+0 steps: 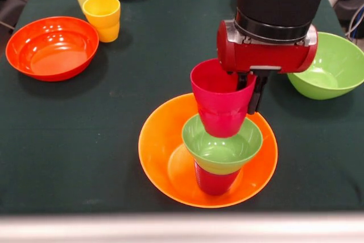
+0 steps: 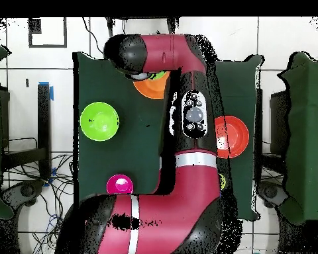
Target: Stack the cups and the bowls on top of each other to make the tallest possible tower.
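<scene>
Tower (image 1: pixel 219 140) stood in the large bowl (image 1: pixel 165 152) at the near middle, shallow bowl (image 1: pixel 51 46) set far left, two cups (image 1: pixel 101 16) behind it, deep bowl (image 1: pixel 333 66) placed right.

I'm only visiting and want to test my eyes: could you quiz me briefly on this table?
1. True or false: the red-pink cup lies on the bare table.
2. That cup's base is held above which? A) blue bowl B) small green bowl C) pale yellow cup
3. Fill in: the big bowl beneath it all is coloured ____.
Key: 1 false; 2 B; 3 orange.
</scene>
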`<state>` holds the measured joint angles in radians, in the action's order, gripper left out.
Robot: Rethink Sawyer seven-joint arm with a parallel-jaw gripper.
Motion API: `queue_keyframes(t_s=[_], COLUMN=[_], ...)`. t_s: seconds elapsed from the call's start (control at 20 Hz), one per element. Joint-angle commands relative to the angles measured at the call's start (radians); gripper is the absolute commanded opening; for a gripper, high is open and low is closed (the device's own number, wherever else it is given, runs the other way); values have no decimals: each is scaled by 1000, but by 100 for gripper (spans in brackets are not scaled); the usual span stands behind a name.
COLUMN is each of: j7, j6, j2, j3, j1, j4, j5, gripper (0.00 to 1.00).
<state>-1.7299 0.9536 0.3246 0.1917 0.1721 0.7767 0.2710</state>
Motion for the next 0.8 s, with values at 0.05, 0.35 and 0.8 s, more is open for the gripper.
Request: queue_keyframes(t_s=[0.05, 0.35, 0.8], j7=[65, 57, 42], j6=[115, 120, 73], j2=[-50, -97, -101], j3=[53, 53, 43], j1=[-23, -23, -22], j4=[-63, -93, -42], j5=[15, 13, 7], gripper=[0, 0, 0])
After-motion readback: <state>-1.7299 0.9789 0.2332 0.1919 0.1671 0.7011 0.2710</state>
